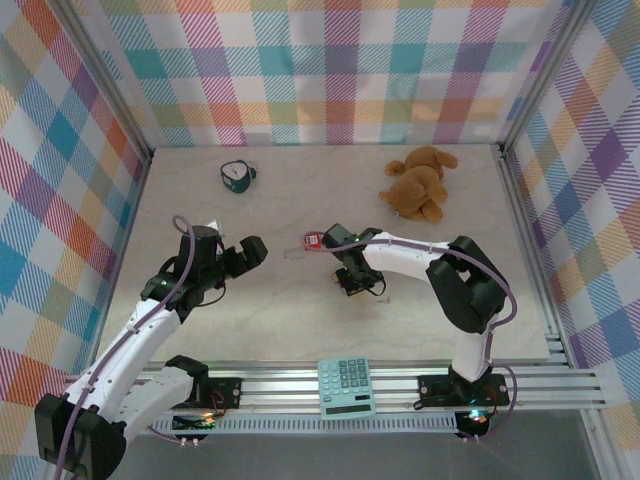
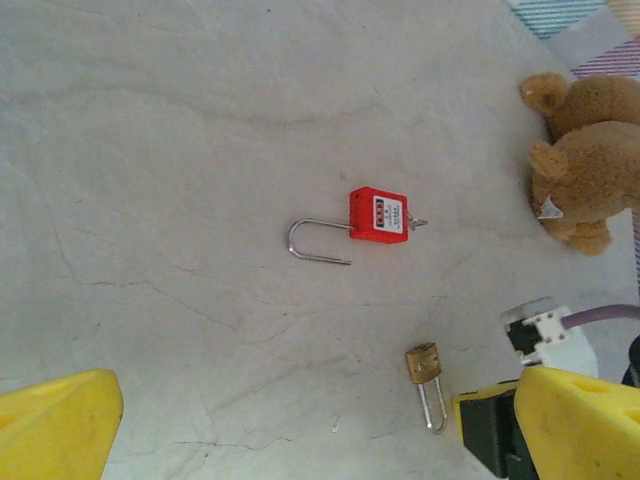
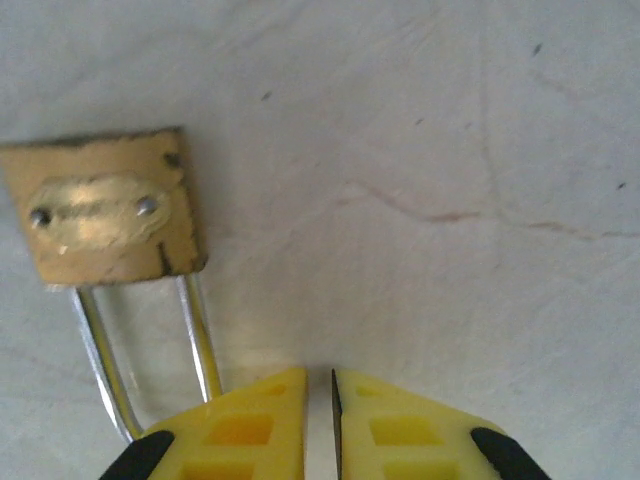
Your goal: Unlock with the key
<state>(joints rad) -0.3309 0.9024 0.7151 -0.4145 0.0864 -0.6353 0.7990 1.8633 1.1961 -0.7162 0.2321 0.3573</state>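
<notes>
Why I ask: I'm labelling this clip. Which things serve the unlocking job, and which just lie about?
Job: the key, seemingly the thin sliver on the table just right of the right tool; brass padlock; red padlock.
Lying about: teddy bear; calculator; teal-and-white object.

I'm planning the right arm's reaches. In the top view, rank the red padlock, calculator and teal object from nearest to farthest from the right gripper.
From the right gripper:
1. The red padlock, close by, just beyond it and to its left.
2. The calculator, at the near edge by the rail.
3. The teal object, far left, near the back wall.
</notes>
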